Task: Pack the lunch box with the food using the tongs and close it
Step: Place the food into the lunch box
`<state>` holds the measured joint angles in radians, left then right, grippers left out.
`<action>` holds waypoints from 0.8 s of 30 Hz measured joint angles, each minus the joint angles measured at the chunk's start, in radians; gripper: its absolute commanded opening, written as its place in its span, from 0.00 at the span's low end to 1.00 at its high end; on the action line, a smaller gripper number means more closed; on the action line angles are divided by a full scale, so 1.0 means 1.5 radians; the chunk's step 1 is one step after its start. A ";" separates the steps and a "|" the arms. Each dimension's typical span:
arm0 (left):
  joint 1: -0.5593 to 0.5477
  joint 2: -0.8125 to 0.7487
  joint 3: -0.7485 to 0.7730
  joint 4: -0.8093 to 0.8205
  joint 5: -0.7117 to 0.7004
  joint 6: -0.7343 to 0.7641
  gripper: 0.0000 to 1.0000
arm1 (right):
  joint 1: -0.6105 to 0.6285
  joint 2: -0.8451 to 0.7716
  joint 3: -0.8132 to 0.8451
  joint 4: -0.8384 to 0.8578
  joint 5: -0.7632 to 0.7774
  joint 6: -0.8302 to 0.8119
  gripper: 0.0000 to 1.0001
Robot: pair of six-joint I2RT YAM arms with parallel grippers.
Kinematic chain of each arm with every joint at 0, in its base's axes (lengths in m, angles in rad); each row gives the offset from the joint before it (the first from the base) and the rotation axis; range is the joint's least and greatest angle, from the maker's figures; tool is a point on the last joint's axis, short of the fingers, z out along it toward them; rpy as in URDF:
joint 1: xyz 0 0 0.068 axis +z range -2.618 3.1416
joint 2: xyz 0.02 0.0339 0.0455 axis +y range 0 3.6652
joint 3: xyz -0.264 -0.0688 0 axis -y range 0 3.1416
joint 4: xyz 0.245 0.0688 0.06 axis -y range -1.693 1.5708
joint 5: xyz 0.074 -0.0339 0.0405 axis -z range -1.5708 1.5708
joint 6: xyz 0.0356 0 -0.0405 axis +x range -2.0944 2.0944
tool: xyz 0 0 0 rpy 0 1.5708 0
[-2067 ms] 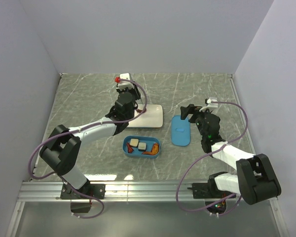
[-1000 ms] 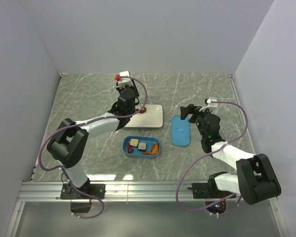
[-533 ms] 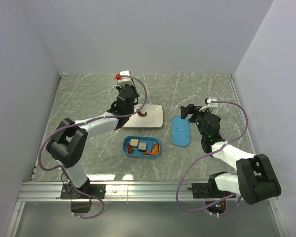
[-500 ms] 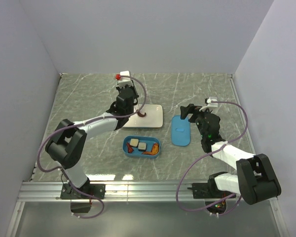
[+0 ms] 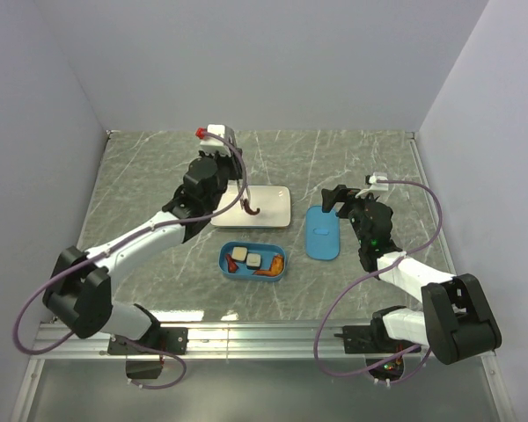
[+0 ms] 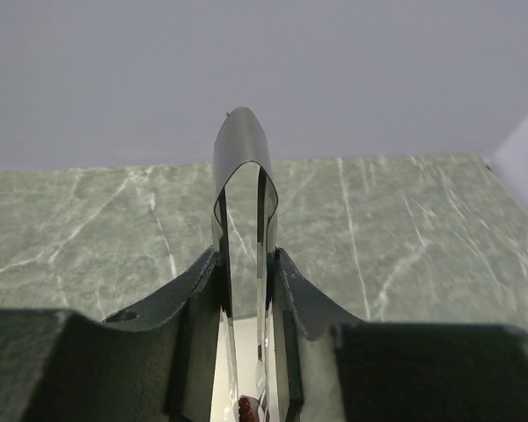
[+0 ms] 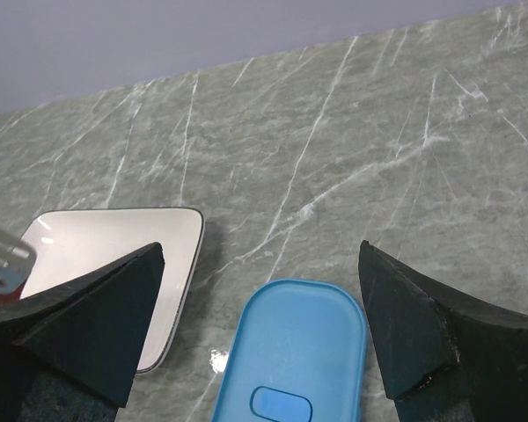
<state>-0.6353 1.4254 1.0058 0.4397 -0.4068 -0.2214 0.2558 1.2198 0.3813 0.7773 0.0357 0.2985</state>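
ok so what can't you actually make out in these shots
Top: food in the box too small to name for sure.
Left wrist: the tongs run off the bottom edge, so their tips' hold on the red piece is cut off.
Right wrist: the lid is cropped below; the box is out of frame.

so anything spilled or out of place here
Nothing stands out. The food sits inside the box, the lid lies flat beside it, and the left hand squeezes the tongs on a dark red piece over the plate.
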 measured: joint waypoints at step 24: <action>-0.152 -0.207 -0.126 -0.123 0.133 -0.007 0.06 | 0.000 0.000 0.000 0.000 0.000 0.000 0.98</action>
<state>-0.8631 1.1149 0.8162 0.2558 -0.2077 -0.2314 0.2558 1.2198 0.3813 0.7773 0.0360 0.2985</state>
